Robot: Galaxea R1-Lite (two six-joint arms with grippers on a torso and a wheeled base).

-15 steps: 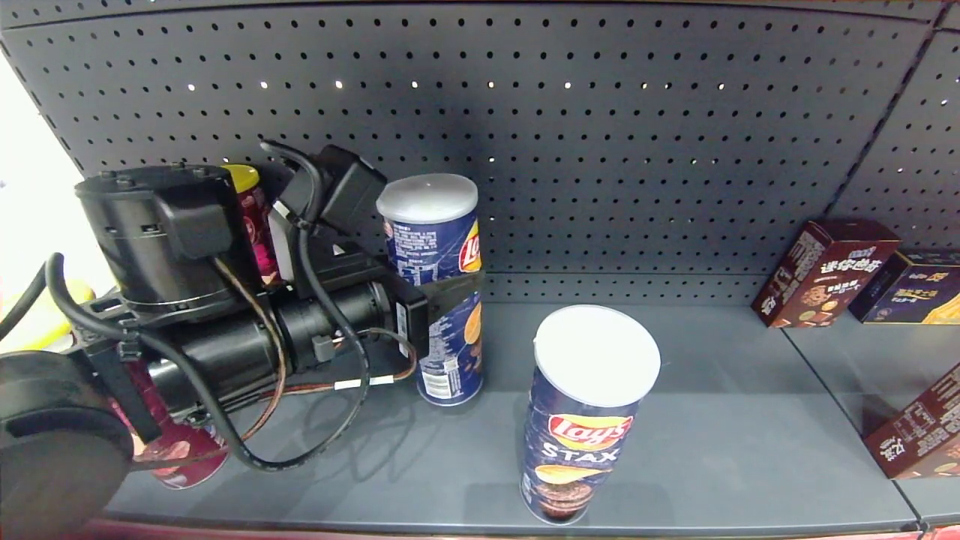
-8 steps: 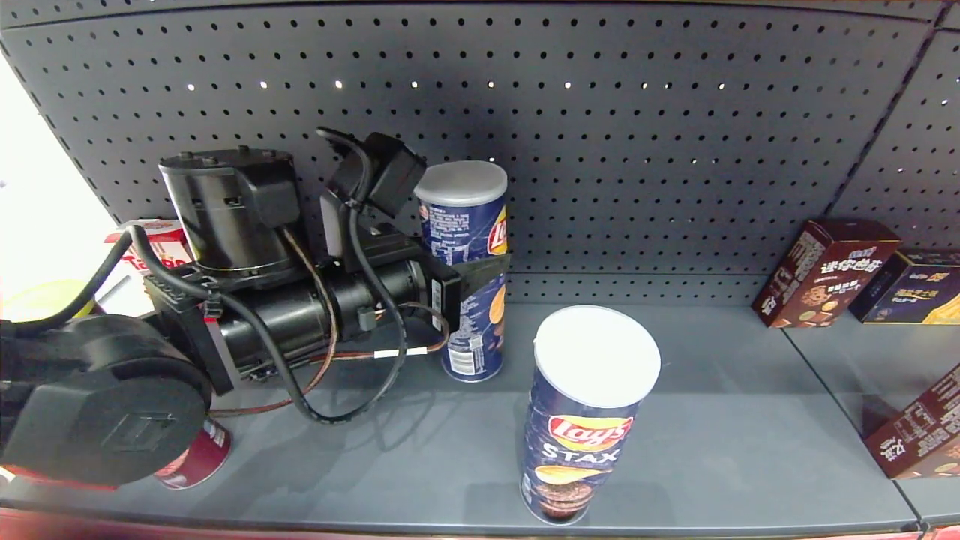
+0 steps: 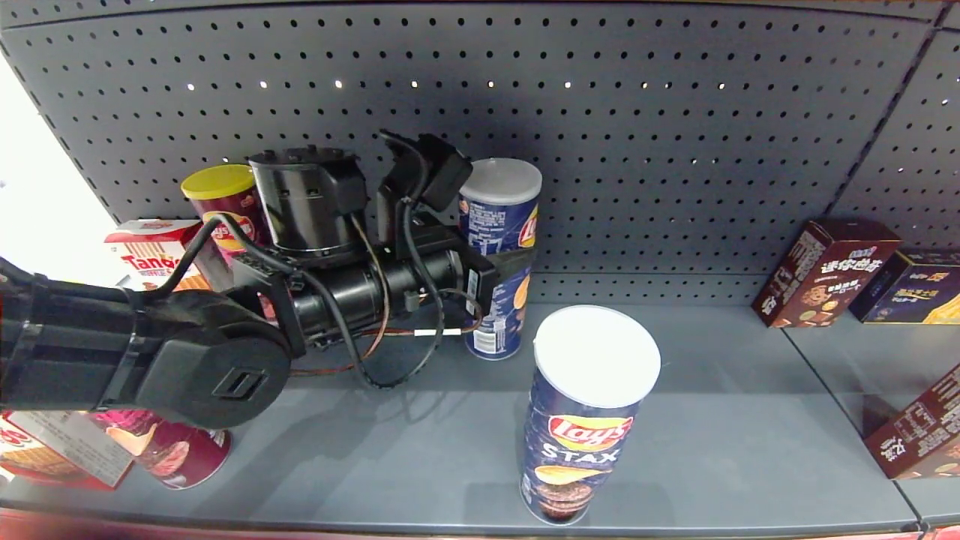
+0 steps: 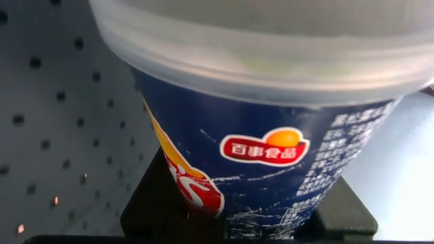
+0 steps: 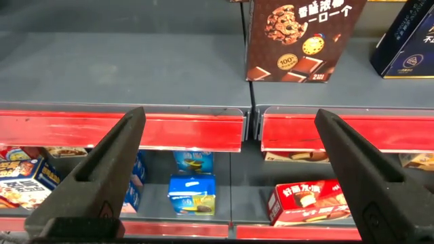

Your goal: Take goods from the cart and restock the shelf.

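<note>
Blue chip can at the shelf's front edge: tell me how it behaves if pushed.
The tall blue cylindrical chip can with the white lid stands upright on a narrow base, so a high push would probably tip it. Toppled, its round body would likely roll on the smooth grey shelf.

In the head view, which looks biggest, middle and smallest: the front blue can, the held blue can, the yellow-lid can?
1. Front blue can: nearest, so biggest.
2. Held blue can, in the left end effector: farther back, maybe the same real size.
3. Yellow-lid can: smallest, but half hidden by the arm.
</note>
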